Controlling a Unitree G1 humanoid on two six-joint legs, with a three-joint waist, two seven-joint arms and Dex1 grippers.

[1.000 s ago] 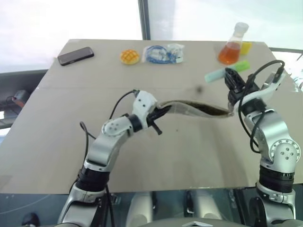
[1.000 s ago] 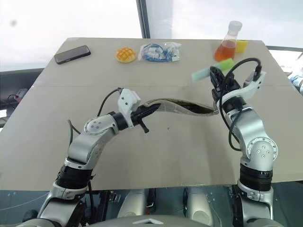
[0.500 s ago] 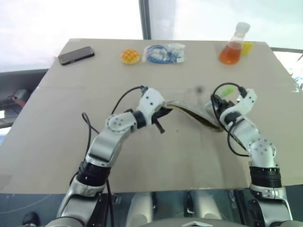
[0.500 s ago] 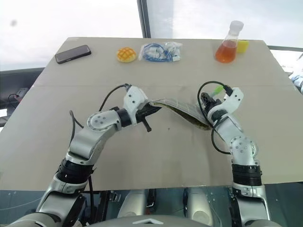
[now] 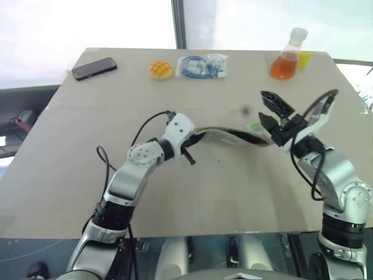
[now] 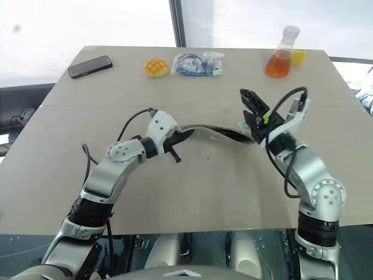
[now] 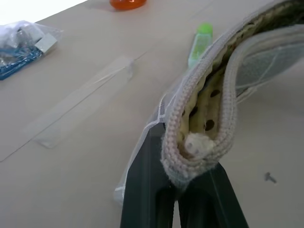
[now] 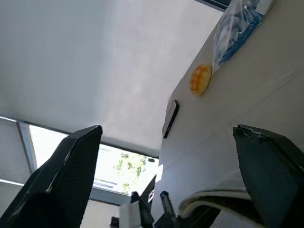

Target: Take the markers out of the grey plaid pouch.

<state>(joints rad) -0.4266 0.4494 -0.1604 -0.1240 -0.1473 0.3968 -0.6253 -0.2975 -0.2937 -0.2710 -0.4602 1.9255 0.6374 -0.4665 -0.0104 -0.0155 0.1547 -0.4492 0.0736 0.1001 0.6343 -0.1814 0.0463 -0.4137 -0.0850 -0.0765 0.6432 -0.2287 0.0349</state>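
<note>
The grey plaid pouch hangs over the table, mid-table. L gripper is pinched tight on the pouch's end. R gripper, fingers wide apart & holding nothing, is at the pouch's other end. Green marker lies beside the pouch there. Far behind the pouch: phone, yellow bun, cable bag, orange flask.
</note>
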